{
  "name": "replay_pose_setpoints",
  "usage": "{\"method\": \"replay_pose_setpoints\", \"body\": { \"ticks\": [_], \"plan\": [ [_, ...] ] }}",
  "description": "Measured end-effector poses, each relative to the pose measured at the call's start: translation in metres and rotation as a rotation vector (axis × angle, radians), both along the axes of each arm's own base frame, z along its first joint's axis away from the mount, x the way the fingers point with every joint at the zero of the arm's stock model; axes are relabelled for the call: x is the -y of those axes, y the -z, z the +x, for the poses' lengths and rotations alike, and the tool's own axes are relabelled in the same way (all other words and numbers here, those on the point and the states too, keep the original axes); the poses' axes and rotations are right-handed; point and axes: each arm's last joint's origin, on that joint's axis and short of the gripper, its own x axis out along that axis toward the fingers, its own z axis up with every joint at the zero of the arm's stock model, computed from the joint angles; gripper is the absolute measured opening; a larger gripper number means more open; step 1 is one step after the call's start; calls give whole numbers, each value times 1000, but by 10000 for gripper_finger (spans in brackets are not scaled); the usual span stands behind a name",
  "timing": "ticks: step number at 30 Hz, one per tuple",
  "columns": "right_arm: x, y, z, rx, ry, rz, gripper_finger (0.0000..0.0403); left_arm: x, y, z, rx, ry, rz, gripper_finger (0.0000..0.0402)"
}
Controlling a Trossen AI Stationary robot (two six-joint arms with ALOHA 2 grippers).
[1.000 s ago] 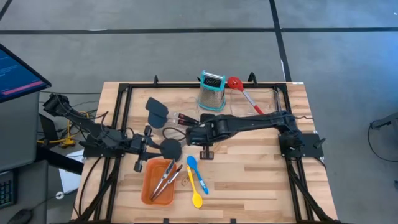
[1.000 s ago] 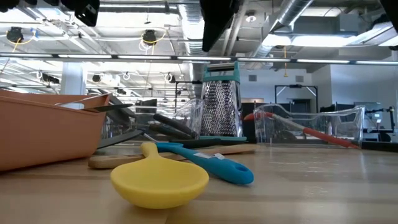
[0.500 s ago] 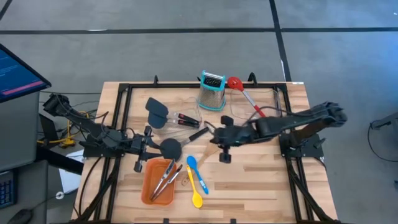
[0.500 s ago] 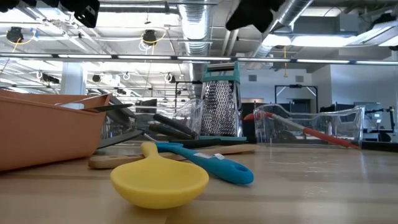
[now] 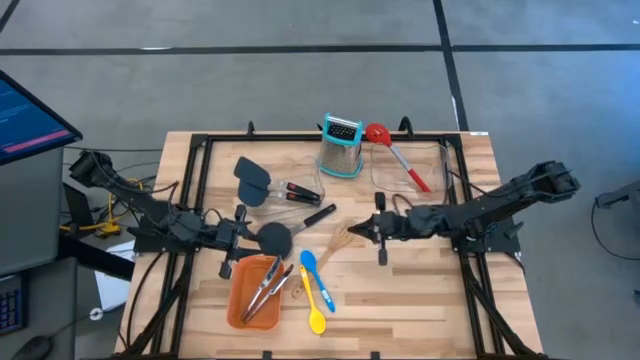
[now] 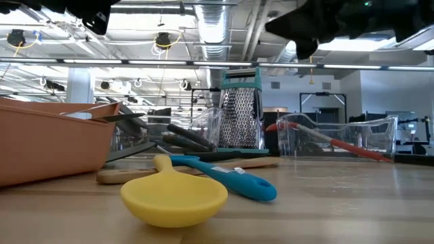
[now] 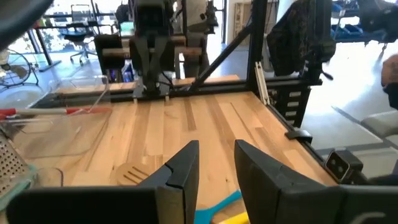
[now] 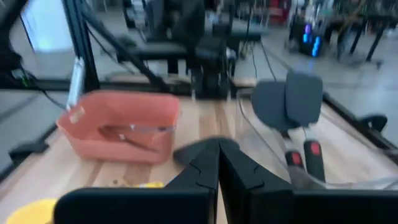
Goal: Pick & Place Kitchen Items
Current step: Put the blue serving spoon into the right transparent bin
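The table [image 5: 420,290] is pale wooden planks inside a black frame, standing on a grey floor [image 5: 300,80] crossed by dark lines; a monitor [image 5: 25,120] shows at the left edge. Seen level across the table, the room behind is a workshop with ceiling ducts and lamps. The right gripper [image 5: 372,232] hangs over the table's middle with its fingers pressed together, holding nothing. The left gripper [image 5: 243,237] waits by the left edge, fingers parted with a gap between them and nothing in it. The tongs [image 5: 265,290] lie in the orange tray [image 5: 236,300] near the front. Just beside the tray lie the blue spoon [image 5: 315,276] and yellow spoon [image 5: 314,305]. The wooden spatula [image 5: 338,240] lies at the centre, two dark spatulas [image 5: 262,188] to its left. The red spoon [image 5: 393,152] rests in a clear bin [image 5: 440,165] at the back, beside the grater [image 5: 341,146].
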Motion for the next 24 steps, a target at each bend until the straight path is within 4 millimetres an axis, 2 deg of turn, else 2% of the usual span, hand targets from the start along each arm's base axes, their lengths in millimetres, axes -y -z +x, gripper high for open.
{"method": "replay_pose_setpoints", "body": {
  "ticks": [5,8,12,15,18,24],
  "plan": [
    [2,4,-5,24,7,46,3,3,5,4,-26,7,16,90],
    [8,5,-3,29,35,80,4,2,2,9,22,-6,39,90],
    [15,7,-1,14,75,164,3,1,-4,18,109,-39,-39,90],
    [19,9,-1,0,101,223,3,0,-1,23,111,-43,-34,90],
    [23,12,-1,-31,122,224,6,-1,3,29,89,-53,-23,90],
    [33,21,-1,-123,169,182,5,3,-5,47,82,-71,3,90]
  ]
}}
